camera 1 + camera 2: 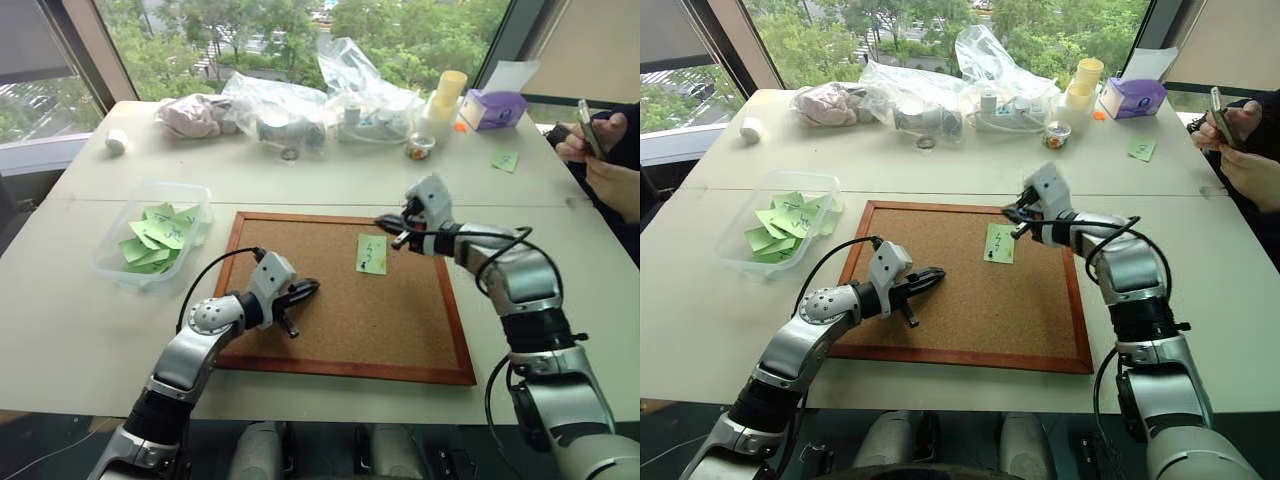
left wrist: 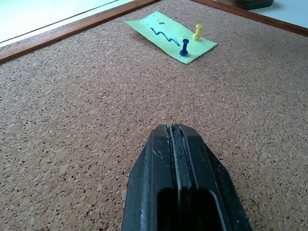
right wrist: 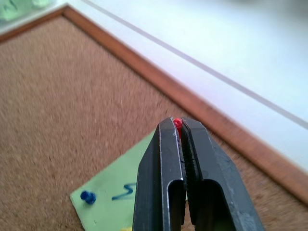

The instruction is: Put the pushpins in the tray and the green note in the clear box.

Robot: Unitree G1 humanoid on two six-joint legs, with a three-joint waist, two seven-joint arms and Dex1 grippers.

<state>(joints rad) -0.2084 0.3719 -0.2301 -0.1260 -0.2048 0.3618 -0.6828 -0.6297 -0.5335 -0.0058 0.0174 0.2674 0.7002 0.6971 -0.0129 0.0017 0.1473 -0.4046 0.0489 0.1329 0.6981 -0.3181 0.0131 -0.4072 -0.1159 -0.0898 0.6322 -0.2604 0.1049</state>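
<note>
Green note (image 1: pixel 371 253) lies flat on the corkboard (image 1: pixel 340 310), toward its far right part, with a blue scribble on it. Two pushpins stand in the note: a blue pin (image 2: pixel 184 47) and a yellow pin (image 2: pixel 197 32), near each other at one end of the slip. Right gripper (image 1: pixel 392 224) hangs above the note's far edge, just over the board's far frame; jaws clenched on a small red pin (image 3: pixel 177 123), whose head peeks out between the tips. Left gripper (image 1: pixel 305 291) sits low over the bare cork at the board's near left part, well apart from the note, jaws clenched with nothing between them. Clear box (image 1: pixel 112 256) stands on the white surface (image 1: pixel 300 175) just left of the corkboard and holds a loose heap of green slips (image 1: pixel 155 238). At the far side of the surface: crumpled clear plastic bags (image 1: pixel 330 100), a purple tissue box (image 1: pixel 492 108), a yellow cup (image 1: pixel 450 88), and a small green slip (image 1: pixel 505 160) with writing on it, lying on its own. A person's hands (image 1: pixel 598 150) at the right edge hold a phone. Could not make out the tray for certain.
</note>
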